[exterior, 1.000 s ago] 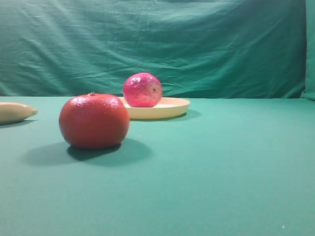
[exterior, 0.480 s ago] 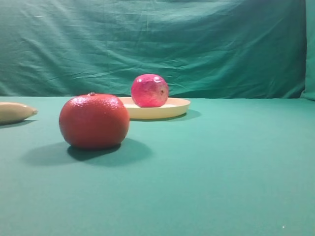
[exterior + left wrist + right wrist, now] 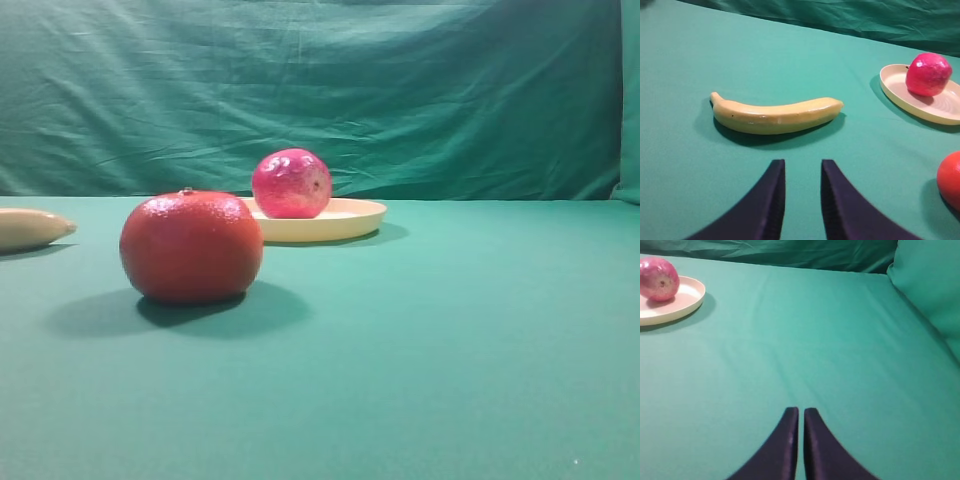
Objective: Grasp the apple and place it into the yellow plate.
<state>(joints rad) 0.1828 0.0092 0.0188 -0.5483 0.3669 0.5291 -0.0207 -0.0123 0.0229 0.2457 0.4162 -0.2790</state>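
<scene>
From the high view, the apple sits inside the yellow plate, toward its left part, well back on the tabletop. A red fruit stands nearer the front, left of the middle, and a banana's tip pokes in at the left edge. Neither arm shows here.

In the left wrist view, the left end effector hangs released, a plain gap between its jaws, grasping nothing, with the banana just ahead of it. The apple rests on the plate at the far right.

In the right wrist view, the right end effector is clenched on nothing, well apart from the apple and plate.

The placing looks done to me; what remains is to keep both arms clear of the plate's rim.
</scene>
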